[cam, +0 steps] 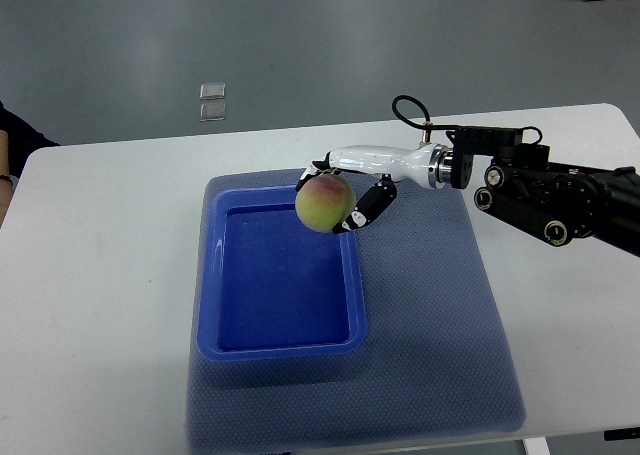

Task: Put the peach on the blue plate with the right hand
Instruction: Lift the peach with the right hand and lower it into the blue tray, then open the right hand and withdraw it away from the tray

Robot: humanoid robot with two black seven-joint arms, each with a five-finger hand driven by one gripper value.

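The right hand point(350, 197) reaches in from the right edge of the white table point(100, 275), and its fingers point(368, 207) are curled around the peach point(324, 203), holding it tight. The peach is yellow-green with a bit of red on top, and it sits in the hand over the far right corner of the blue plate point(210, 305), which looks like a deep blue tray. The blue plate rests on the left part of a blue-grey mat point(440, 325) that lies on the table, close to the near edge.
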